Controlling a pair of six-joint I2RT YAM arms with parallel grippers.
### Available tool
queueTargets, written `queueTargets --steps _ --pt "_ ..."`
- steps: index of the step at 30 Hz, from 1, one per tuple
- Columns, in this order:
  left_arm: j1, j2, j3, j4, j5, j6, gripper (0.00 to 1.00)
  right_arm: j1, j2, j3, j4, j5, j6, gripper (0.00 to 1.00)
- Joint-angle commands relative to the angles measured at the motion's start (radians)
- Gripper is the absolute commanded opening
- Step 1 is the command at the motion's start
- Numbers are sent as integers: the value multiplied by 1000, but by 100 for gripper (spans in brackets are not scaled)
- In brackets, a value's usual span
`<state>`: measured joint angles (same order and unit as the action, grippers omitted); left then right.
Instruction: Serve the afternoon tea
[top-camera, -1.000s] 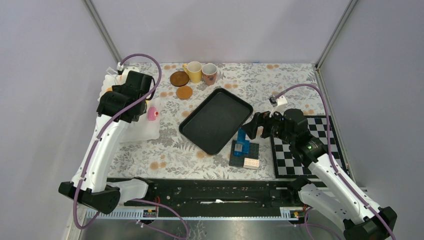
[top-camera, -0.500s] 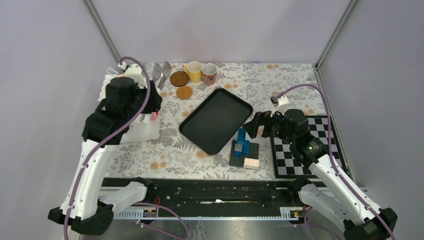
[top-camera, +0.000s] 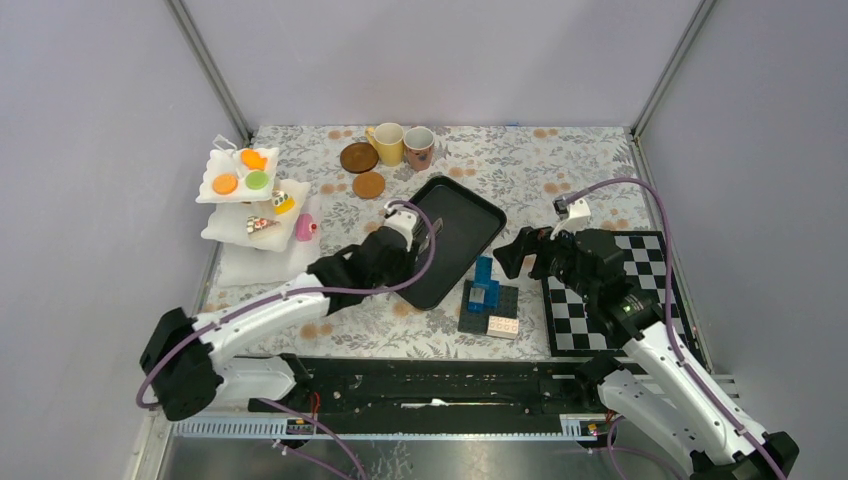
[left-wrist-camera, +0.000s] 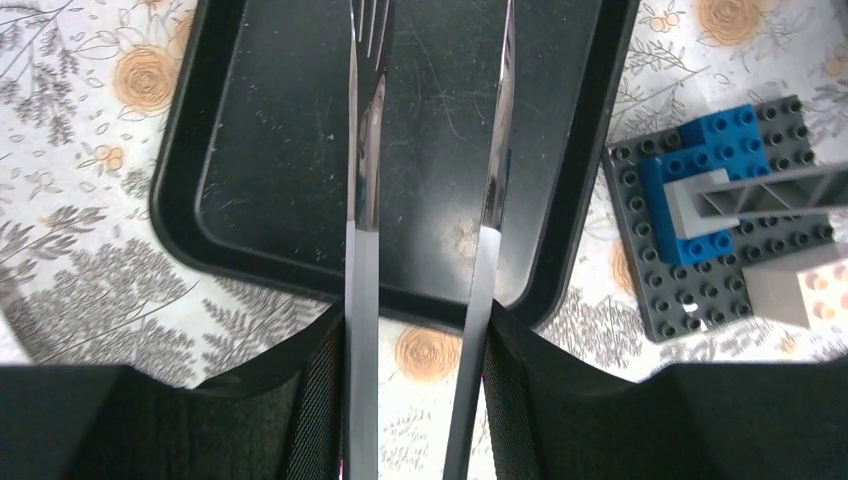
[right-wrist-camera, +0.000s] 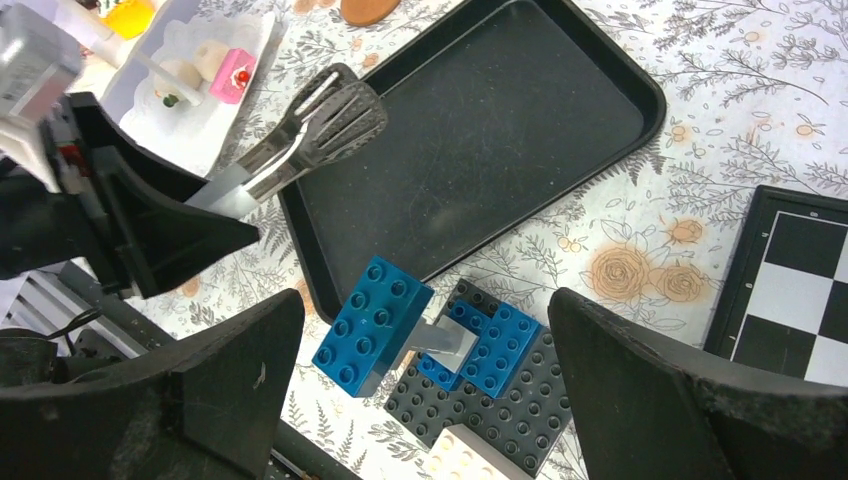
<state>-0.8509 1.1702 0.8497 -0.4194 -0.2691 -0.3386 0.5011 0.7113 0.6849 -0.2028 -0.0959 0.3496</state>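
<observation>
My left gripper (top-camera: 398, 250) reaches low over the near left edge of the black tray (top-camera: 455, 240) and is shut on the metal tongs (left-wrist-camera: 362, 200). The tongs' open arms stretch out over the empty tray (left-wrist-camera: 430, 150). Orange (top-camera: 225, 184) and green (top-camera: 257, 180) cookies sit on the top of a white tiered stand (top-camera: 215, 195) at the left. Small cakes (top-camera: 283, 203) and a pink cake (top-camera: 304, 228) sit on lower tiers. The yellow mug (top-camera: 388, 143), pinkish mug (top-camera: 419, 147) and two brown coasters (top-camera: 358, 157) stand at the back. My right gripper (right-wrist-camera: 430, 400) is open and empty above the brick stack (right-wrist-camera: 375, 320).
The blue and black brick stack (top-camera: 487, 295) stands right of the tray's near corner. A chessboard (top-camera: 610, 300) lies at the right under my right arm. Frame posts stand at the back corners.
My left arm has swung from the tiered stand down and right to the tray with the tongs. The stand now shows fully. My right arm has barely moved.
</observation>
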Motion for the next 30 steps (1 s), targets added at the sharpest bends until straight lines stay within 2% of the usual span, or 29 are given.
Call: queueTargets --steps 1,10,19,24,27,30 --pt "-42 103 -35 284 -95 -31 47 5 -23 -7 -6 42 7 100" --pt "-73 327 -8 378 -102 -21 52 5 -67 -15 -46 74 -8 100" --pt "-74 431 -8 439 -49 -48 63 5 -85 -16 -75 80 0 100" --pt "-75 418 -11 433 -37 -42 67 5 -73 -5 -82 70 8 100" --pt "-75 386 -18 429 -18 -48 83 5 -66 1 -84 65 16 100" --pt "-74 337 -23 421 -13 -58 87 5 -61 7 -86 62 21 100"
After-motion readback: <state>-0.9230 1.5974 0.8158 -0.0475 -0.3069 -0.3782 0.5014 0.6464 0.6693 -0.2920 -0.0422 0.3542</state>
